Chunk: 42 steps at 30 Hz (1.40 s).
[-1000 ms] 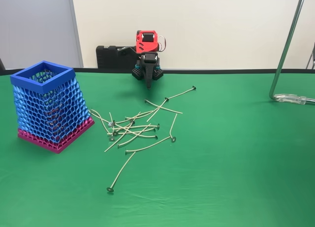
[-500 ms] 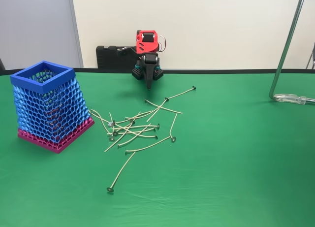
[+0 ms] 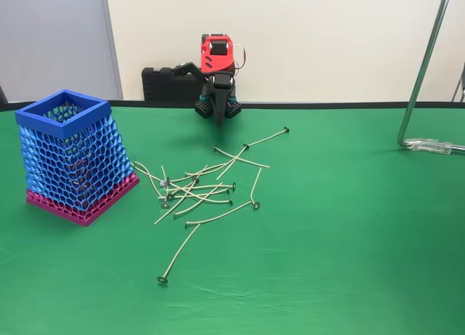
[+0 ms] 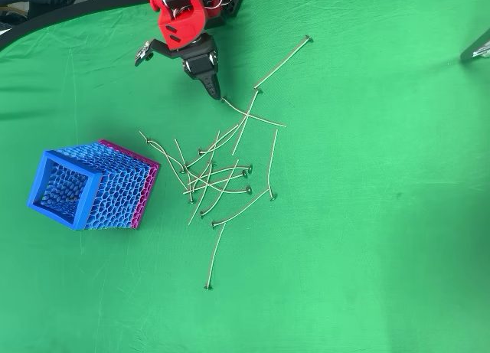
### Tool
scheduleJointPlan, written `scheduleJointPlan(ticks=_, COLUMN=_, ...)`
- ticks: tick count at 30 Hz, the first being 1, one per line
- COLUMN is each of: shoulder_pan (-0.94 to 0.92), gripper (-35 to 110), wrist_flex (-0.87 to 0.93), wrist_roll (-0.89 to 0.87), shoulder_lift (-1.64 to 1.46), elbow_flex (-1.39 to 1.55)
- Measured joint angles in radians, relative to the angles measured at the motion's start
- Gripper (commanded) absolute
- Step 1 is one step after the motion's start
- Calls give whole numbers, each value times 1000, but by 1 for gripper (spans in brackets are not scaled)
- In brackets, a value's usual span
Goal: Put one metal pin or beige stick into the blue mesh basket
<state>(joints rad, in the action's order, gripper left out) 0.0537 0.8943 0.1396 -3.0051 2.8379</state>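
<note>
Claw: the red and black claw (image 4: pixel 215 91) is hanging tip-down at the far edge of the green worktop (image 4: pixel 367 215), fingers together, gripping nothing.
Pins: about a dozen metal pins (image 4: pixel 218 177) are lying in a loose scatter on the worktop just in front of the claw; the nearest pin's end is sitting just beside the claw tip.
Basket: the blue mesh basket (image 3: pixel 64 113) is standing upright well away from the claw, to the left in the fixed view, beyond the pins.

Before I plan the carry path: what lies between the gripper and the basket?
In the overhead view, green cloth lies between the gripper and the basket, and the left-hand pins of the scatter reach into that space.
</note>
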Motion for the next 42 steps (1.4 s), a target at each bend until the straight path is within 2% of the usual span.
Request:
scheduleJointPlan(ticks=5, shoulder_pan=8, gripper=1, wrist_flex=58, wrist_roll=51, shoulder_lift=110, elbow_flex=-141)
scheduleJointPlan(ticks=12, shoulder_pan=21, gripper=1, wrist_flex=244, wrist_roll=207, shoulder_lift=295, elbow_flex=-357)
scheduleJointPlan(ticks=21, shoulder_pan=15, gripper=1, wrist_flex=345, wrist_roll=454, shoulder_lift=503, elbow_flex=-405)
scheduleJointPlan(ticks=29, shoulder_pan=-8, gripper=1, wrist_flex=354, wrist_roll=554, shoulder_lift=624, elbow_flex=-411)
scheduleJointPlan(ticks=42, shoulder_pan=-61, gripper=15, wrist_flex=278, wrist_roll=733, shoulder_lift=703, elbow_flex=-417)
